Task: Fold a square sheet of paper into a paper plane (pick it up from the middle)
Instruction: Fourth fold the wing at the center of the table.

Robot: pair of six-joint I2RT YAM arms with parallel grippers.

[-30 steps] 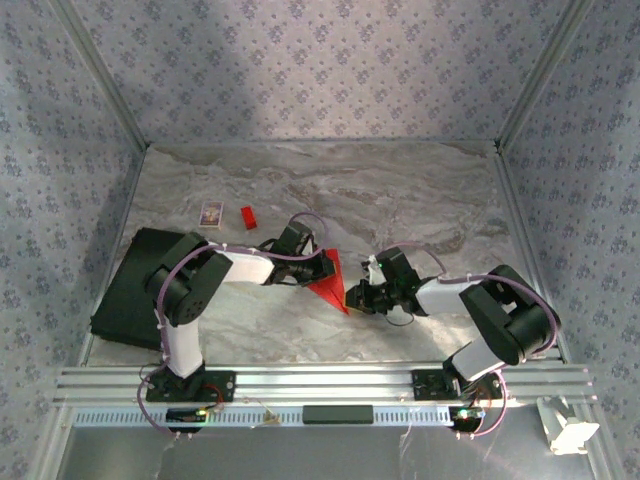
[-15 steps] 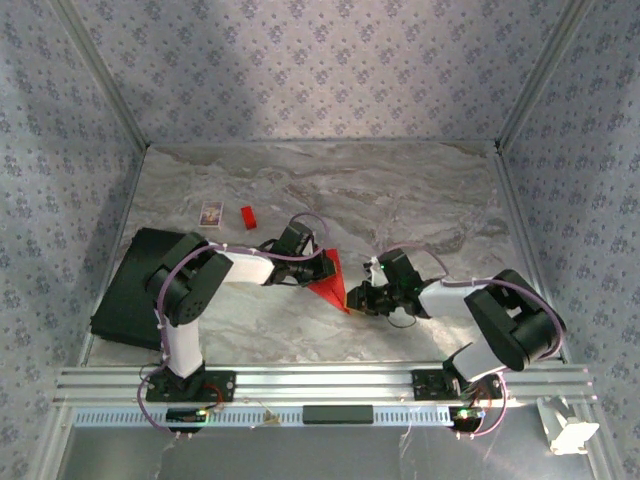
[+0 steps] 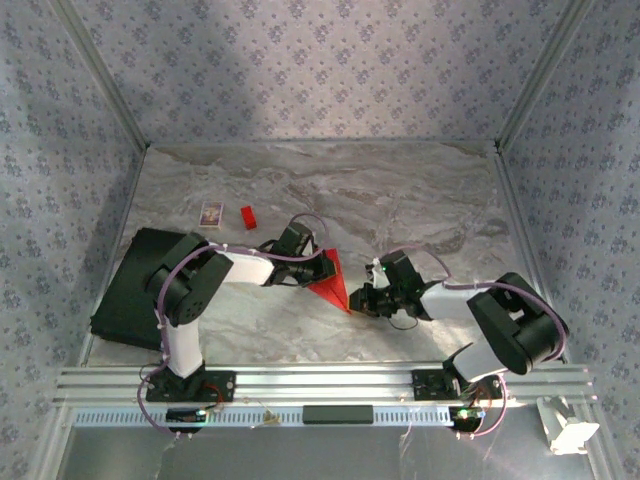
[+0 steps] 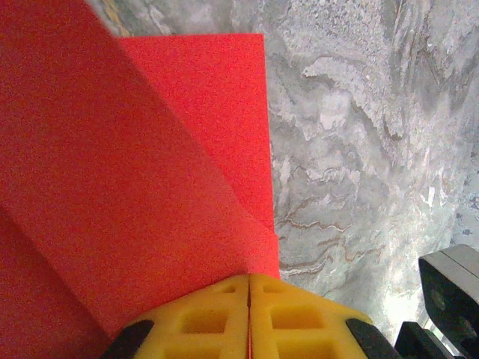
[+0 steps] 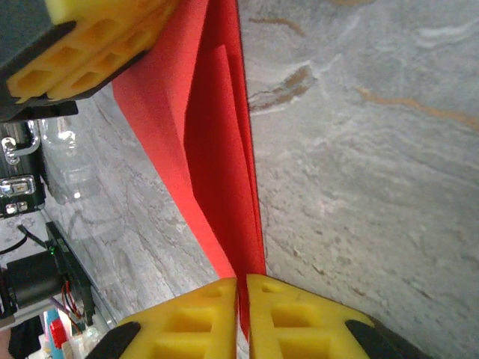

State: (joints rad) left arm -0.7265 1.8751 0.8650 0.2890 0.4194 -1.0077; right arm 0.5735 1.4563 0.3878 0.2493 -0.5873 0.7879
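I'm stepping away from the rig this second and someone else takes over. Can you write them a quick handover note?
Left gripper: shut on the thin bright red paper sheet, pinching its wider end.
Right gripper: slightly open around the same sheet, at its pointed end.
Paper: held by the left gripper, mid marble table.
Done: sheet creased into a layered triangle.
Left: probably further folds to narrow it into a plane, then release.
The small red block and patterned card lie apart, far left.
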